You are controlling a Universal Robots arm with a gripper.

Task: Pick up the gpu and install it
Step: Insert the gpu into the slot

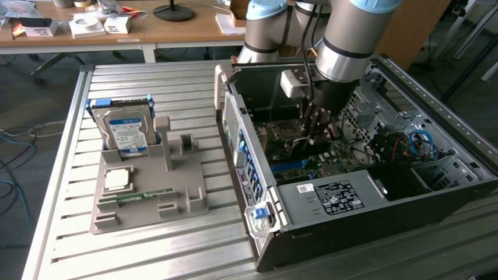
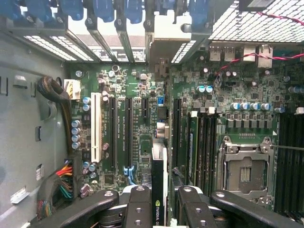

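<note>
As the black gripper clamps it, the thin gpu stands edge-on.

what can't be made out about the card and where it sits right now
- wrist view: the card shows edge-on in the hand; its flat faces are hidden, its near end cut by the picture edge.
- exterior view: below the hand the card blends into the dark board; whether it touches a slot cannot be told.
- exterior view: print on the case label is too small to read.
</note>
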